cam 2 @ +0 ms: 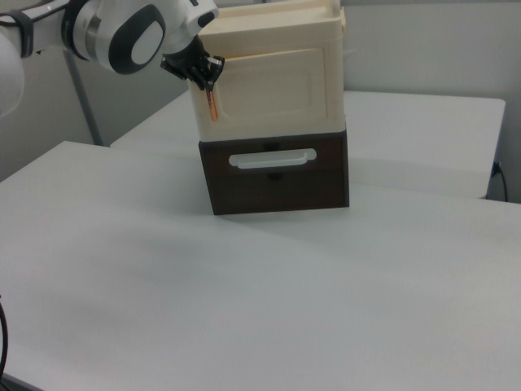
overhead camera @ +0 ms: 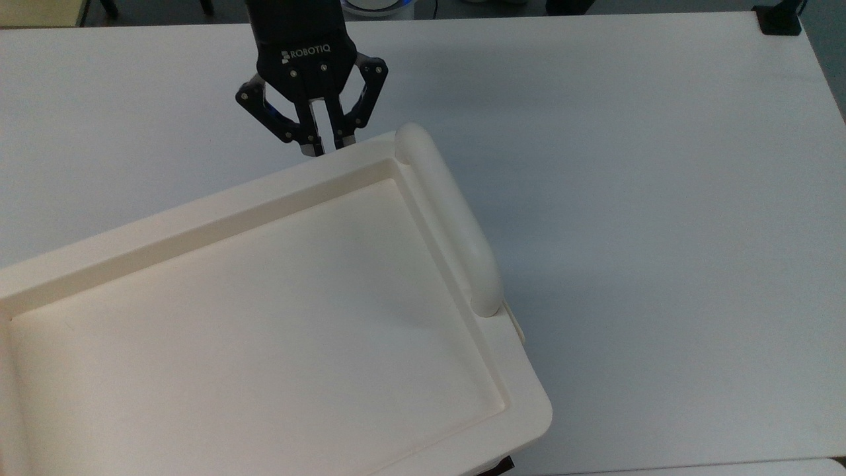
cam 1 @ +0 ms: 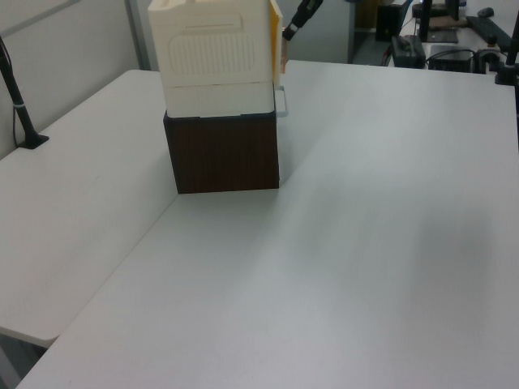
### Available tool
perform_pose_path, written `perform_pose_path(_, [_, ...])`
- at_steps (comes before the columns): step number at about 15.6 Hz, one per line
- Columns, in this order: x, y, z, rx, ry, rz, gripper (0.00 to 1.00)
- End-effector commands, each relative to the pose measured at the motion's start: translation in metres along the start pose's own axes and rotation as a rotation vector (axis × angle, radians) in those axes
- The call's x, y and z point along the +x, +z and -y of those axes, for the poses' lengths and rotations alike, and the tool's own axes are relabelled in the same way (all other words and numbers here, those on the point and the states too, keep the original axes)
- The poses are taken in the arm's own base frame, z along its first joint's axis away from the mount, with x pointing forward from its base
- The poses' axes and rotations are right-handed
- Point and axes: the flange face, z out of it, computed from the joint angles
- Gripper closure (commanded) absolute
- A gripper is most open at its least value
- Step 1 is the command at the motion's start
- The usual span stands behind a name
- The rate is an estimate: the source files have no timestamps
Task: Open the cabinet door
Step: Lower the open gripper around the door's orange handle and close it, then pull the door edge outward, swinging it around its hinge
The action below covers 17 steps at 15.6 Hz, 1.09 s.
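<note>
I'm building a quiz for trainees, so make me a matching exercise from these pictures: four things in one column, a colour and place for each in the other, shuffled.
Things:
1. gripper
2. door
3. drawer
4. table

Descriptions:
A. cream, front panel above the drawer in the right view
B. white, everything stands on it
C. black, at the door's upper corner
D. dark brown, with a white handle, lowest in the stack

Pairs: 1-C, 2-A, 3-D, 4-B
</note>
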Motion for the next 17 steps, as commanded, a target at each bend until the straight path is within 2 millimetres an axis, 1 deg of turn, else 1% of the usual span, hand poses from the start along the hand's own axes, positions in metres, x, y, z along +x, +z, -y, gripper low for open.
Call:
perform_pose_path(1, [-0.015,-0.020,-0.037,-0.026,0.045,0.026,0.91])
perform_pose_path(2, [-0.017,-0.024,-0.040,-0.025,0.046,0.034,0.88])
perform_pose_path(4, [-0.022,-0.027,-0.047,-0.021,0.056,0.066,0.78])
perform_pose_path(5, [-0.025,-0.031,-0.053,-0.021,0.064,0.082,0.62])
perform_pose_path(7, [-0.031,-0.041,-0.063,-0.020,0.085,0.112,0.21])
perform_pose_path(8, [-0.036,-0.045,-0.070,-0.019,0.093,0.130,0.09])
perform_pose_path(9, [-0.040,-0.047,-0.077,-0.019,0.104,0.146,0.00])
perform_pose_path(10, [-0.041,-0.051,-0.080,-0.021,0.110,0.148,0.00])
perform_pose_path(11, [-0.044,-0.057,-0.090,-0.032,0.123,0.144,0.00])
perform_pose_path(14, [-0.063,-0.070,-0.128,-0.059,0.184,0.168,0.00])
perform_pose_path(17, [-0.084,-0.086,-0.173,-0.103,0.250,0.189,0.00])
